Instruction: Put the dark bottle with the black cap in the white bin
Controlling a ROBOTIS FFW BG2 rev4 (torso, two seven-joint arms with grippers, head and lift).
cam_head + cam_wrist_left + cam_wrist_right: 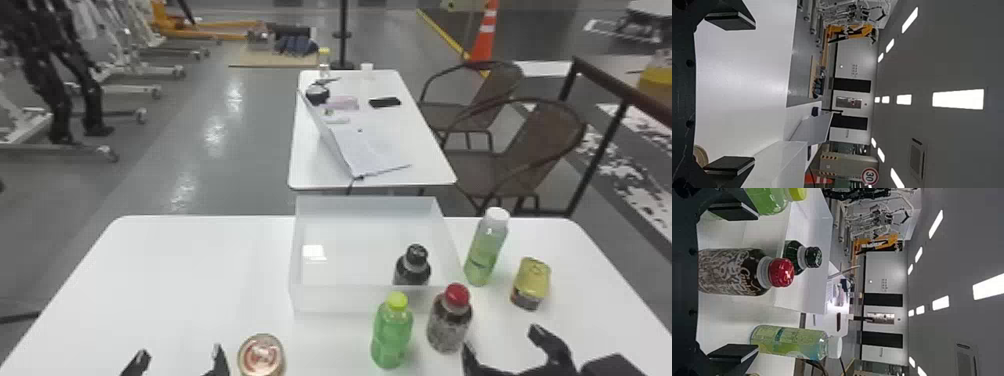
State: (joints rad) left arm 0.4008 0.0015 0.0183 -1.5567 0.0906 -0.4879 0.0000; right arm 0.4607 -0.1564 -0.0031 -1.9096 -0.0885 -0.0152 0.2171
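Observation:
The dark bottle with the black cap [413,266] stands upright inside the white bin [370,299], near its front right corner. In the right wrist view, that dark bottle [796,257] shows behind the bin wall [813,286]. My right gripper [500,345] is open at the lower right, outside the bin, near the red-capped bottle; its spread fingers also show in the right wrist view, where the gripper [732,282] holds nothing. My left gripper [177,357] stands open and apart from the bin at the front left, and in the left wrist view the gripper [730,94] has nothing between its fingers.
A green bottle [392,332] and a red-capped bottle [449,320] stand before the bin. Right of it are a white-capped bottle [486,250] and a yellow can [531,284]. Another can [261,356] sits beside my left gripper. A second table [425,170] stands behind.

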